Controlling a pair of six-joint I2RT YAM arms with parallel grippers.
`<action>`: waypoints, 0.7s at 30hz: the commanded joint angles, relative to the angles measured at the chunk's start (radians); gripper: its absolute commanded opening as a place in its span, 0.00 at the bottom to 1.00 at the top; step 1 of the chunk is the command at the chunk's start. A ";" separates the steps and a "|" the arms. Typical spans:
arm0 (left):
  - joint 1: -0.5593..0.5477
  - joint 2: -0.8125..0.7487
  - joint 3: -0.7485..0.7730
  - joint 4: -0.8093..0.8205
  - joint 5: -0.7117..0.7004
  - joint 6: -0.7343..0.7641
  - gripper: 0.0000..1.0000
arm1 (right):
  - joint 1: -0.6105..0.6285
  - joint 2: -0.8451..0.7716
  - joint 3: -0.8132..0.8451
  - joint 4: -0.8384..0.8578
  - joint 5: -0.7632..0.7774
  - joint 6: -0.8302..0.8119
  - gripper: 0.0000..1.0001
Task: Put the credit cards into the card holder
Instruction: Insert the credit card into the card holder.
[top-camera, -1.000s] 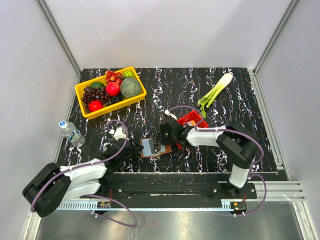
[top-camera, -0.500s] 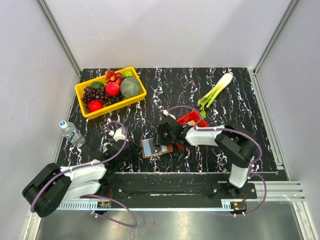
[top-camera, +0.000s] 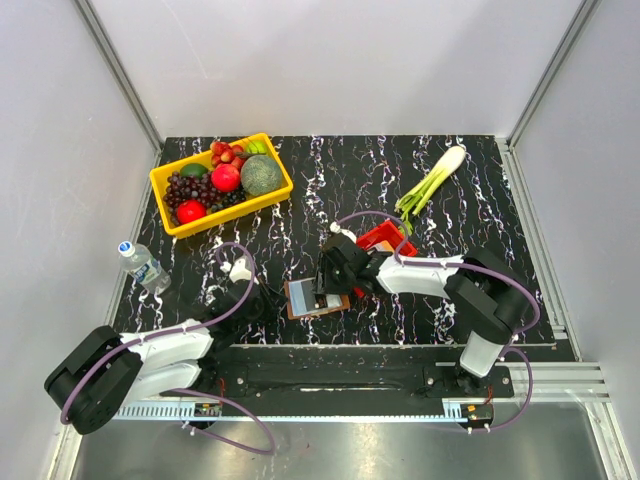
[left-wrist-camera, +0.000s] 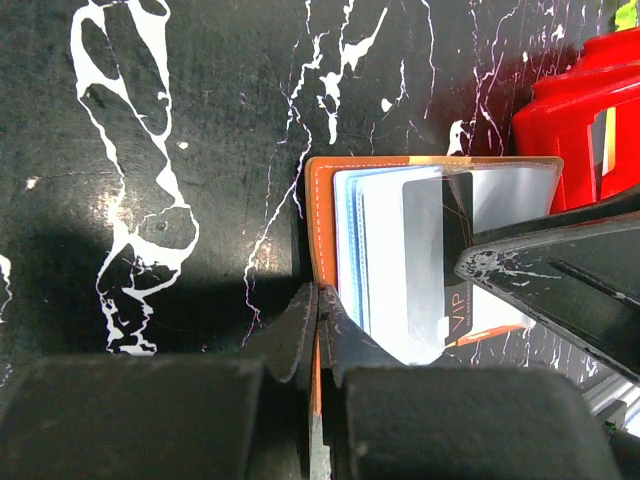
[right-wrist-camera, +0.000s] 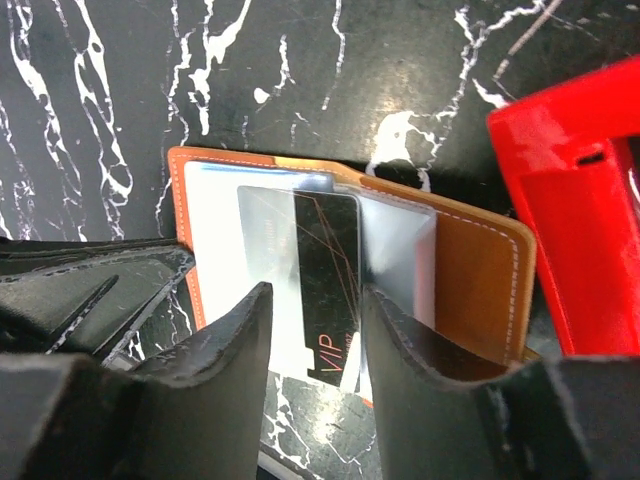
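The brown leather card holder (top-camera: 303, 299) lies open on the black marble table, pale blue and clear sleeves showing inside. My left gripper (top-camera: 272, 300) is shut on its orange left edge, as the left wrist view shows (left-wrist-camera: 320, 295). A black "VIP" credit card (right-wrist-camera: 330, 270) sits partly inside the clear sleeve of the holder (right-wrist-camera: 480, 270), its lower end sticking out. My right gripper (right-wrist-camera: 315, 295) hovers over it, open, one finger on each side of the card's black part. In the left wrist view the card (left-wrist-camera: 447, 250) lies on the holder (left-wrist-camera: 325, 190). Other cards are not visible.
A red plastic bin (top-camera: 385, 238) stands just right of the holder, also in the wrist views (right-wrist-camera: 580, 200) (left-wrist-camera: 580, 100). A yellow fruit basket (top-camera: 157, 185) is at the back left, a leek (top-camera: 432, 180) at the back right, a water bottle (top-camera: 143, 265) at the left edge.
The holder has settled flatter and shifted slightly toward the near edge. The black card now shows over its inside, with the right gripper a little lower over it. The left arm has barely moved.
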 joint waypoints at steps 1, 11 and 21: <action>-0.005 0.010 -0.008 -0.119 0.015 0.020 0.00 | 0.002 -0.034 -0.007 -0.085 0.058 -0.036 0.38; -0.005 0.038 0.004 -0.080 0.038 0.031 0.00 | 0.002 0.021 0.006 -0.007 -0.060 -0.042 0.20; -0.005 0.050 0.007 -0.058 0.044 0.035 0.00 | 0.003 0.032 0.004 0.082 -0.140 -0.061 0.14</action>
